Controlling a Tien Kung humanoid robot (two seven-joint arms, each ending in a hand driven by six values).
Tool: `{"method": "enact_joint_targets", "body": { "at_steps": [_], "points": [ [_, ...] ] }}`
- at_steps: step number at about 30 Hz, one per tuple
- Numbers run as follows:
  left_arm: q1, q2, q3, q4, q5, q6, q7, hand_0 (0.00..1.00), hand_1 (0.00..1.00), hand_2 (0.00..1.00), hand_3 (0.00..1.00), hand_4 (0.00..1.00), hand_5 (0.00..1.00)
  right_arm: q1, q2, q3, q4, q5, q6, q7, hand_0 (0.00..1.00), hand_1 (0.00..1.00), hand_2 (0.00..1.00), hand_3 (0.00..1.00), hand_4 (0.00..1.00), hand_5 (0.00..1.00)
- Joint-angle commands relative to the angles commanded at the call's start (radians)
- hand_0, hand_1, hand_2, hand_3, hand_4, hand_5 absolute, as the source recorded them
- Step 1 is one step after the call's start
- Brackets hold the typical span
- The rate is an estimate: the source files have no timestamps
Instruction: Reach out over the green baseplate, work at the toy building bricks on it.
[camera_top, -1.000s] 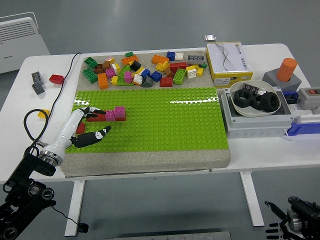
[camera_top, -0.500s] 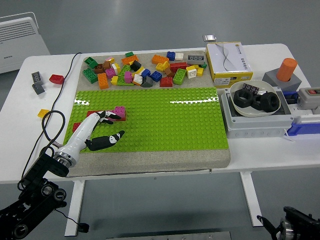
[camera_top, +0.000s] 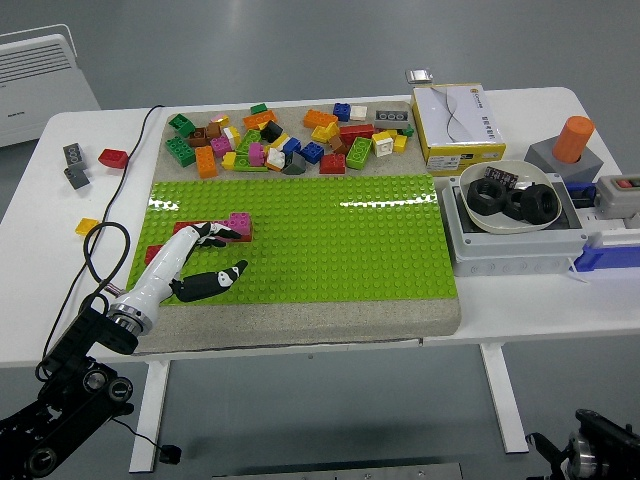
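Baseplate: the green baseplate (camera_top: 330, 240) lies flat on a pale grey slab (camera_top: 300, 320) at the centre of the white table (camera_top: 520, 310), filling the middle of the frame.
Bricks on the plate: a low row of red and pink bricks (camera_top: 228, 227) sits at the plate's left part; a pink block forms its right end, with red pieces to its left.
Loose bricks: a mixed pile of coloured bricks (camera_top: 290, 140) is spread on the slab just above the plate's upper edge, in the upper centre of the frame.
Left hand: the left hand (camera_top: 195, 260) enters from the lower left corner on a white forearm and rests over the plate's left part. Upper fingertips (camera_top: 212, 232) reach the pink block at the right end of the red and pink row; the thumb (camera_top: 225, 278) lies apart below, pointing right along the plate. Fingers are spread and close on nothing.
Right hand: only a dark part of the right hand (camera_top: 590, 455) shows at the lower right corner, below the table; its finger state cannot be told.
Stray pieces: a red brick (camera_top: 112, 157), grey pieces (camera_top: 75, 165) and a yellow brick (camera_top: 87, 226) lie on the table at the left.
Right side: a yellow-edged box (camera_top: 458, 122), a bowl of black rings (camera_top: 510, 197) and an orange cylinder (camera_top: 574, 138).
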Motion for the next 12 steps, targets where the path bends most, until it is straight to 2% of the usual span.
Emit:
{"method": "enact_joint_targets", "body": {
  "at_steps": [7,12],
  "points": [
    [0.012,-0.007,-0.023,0.003,0.006,0.0,-0.002,0.773,0.735,0.748,0.656,0.71,0.216,0.002,-0.008,0.008,-0.004,-0.017,0.0,0.0,0.564,0.578,0.677,0.781,0.861,0.998],
    [0.029,-0.013,-0.094,0.001,0.036,-0.014,-0.01,0.773,0.735,0.748,0.656,0.71,0.216,0.004,-0.011,0.011,-0.008,-0.024,0.0,0.0,0.564,0.578,0.677,0.781,0.861,0.998]
  ]
}}
